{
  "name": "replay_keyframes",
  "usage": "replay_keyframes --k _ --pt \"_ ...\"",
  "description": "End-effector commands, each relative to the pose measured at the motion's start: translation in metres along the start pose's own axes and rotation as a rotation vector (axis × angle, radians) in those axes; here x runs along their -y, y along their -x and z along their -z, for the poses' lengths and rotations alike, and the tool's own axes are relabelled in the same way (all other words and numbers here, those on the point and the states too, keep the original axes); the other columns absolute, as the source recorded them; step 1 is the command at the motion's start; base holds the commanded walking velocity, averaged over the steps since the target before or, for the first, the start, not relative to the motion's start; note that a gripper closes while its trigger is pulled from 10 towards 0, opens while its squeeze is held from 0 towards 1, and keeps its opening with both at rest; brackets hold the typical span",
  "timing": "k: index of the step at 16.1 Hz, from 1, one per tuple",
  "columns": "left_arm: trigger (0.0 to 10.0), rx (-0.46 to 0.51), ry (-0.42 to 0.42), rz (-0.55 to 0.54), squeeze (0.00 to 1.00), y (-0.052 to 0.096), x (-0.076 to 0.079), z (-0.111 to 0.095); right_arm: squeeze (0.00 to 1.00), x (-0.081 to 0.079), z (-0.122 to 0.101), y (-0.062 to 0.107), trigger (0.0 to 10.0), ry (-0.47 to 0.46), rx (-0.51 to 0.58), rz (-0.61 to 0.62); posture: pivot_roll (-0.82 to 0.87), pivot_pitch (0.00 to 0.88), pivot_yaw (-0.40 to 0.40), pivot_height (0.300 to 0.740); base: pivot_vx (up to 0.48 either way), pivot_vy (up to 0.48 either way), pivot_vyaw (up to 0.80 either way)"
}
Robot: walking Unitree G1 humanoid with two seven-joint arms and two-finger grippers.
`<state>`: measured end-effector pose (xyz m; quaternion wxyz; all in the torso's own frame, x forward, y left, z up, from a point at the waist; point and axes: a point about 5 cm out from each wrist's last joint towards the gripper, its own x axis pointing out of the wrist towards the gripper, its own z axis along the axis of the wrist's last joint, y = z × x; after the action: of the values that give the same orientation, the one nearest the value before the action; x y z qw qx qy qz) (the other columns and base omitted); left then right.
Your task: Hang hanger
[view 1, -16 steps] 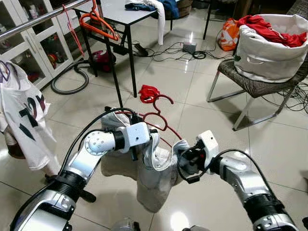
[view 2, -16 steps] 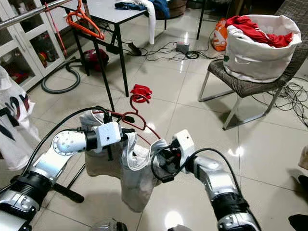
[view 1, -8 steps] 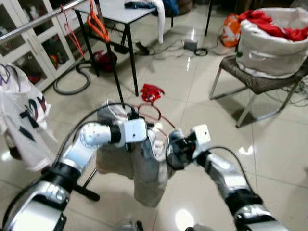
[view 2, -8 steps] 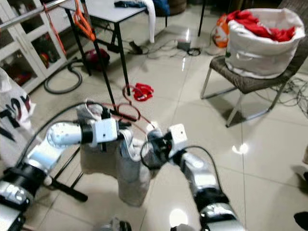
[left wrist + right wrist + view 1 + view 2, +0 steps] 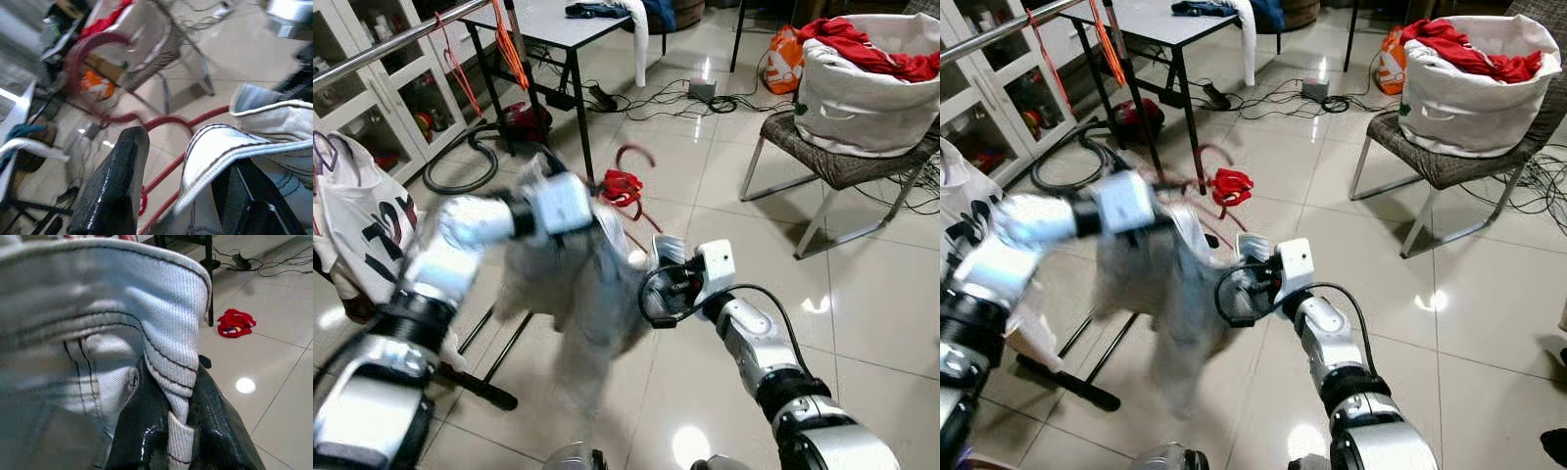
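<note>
Pale grey-white garment [image 5: 98,318] with ribbed waistband edge and dark stitched lines; dark red hanger [image 5: 161,122] beneath it. Black glossy fingers of the right gripper [image 5: 171,431] and left gripper [image 5: 171,196]; silver arms with white wrist housings. Orange hangers [image 5: 509,49] on a silver rail [image 5: 391,39]. White shirt [image 5: 362,225] with dark lettering. Red cloth [image 5: 622,186] on glossy cream floor tiles [image 5: 881,323]. Off-white basket [image 5: 862,88] with red clothes, on a brown woven chair [image 5: 832,166] with grey legs. White-topped table [image 5: 558,24] with black legs; orange bag [image 5: 783,59]
</note>
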<state>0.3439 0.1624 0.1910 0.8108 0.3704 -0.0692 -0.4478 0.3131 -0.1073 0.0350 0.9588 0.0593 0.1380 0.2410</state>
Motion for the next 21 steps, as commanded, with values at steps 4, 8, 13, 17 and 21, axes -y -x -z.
replay_keyframes --k 4,8,13,17,21 --pt "10.0 -0.008 0.015 0.02 0.0 0.006 0.003 0.002 0.1 0.001 -0.005 -0.003 10.0 -0.003 0.029 0.011 -0.05 0.0 0.098 0.74 0.0 0.0 0.0" --pt "10.0 -0.004 0.087 0.066 0.0 -0.004 0.024 0.01 0.1 0.002 -0.004 -0.003 10.0 -0.005 0.029 0.016 -0.05 0.0 0.1 0.74 0.0 0.0 0.0" --pt "10.0 -0.097 0.42 -0.139 0.0 0.006 0.036 0.054 0.1 0.006 -0.007 -0.002 10.0 0.004 0.036 0.031 -0.06 0.0 0.104 0.74 0.0 0.0 0.0" --pt "10.0 -0.233 0.893 -0.437 0.0 0.009 0.089 0.1 0.11 0.012 -0.011 0.001 10.0 -0.002 0.061 0.035 -0.07 0.0 0.091 0.74 0.0 0.0 0.0" --pt "10.0 -0.323 1.053 -0.7 0.0 0.014 0.128 0.117 0.1 0.024 -0.008 0.014 10.0 0.004 0.074 0.053 -0.08 0.0 0.076 0.74 0.0 0.0 0.0"
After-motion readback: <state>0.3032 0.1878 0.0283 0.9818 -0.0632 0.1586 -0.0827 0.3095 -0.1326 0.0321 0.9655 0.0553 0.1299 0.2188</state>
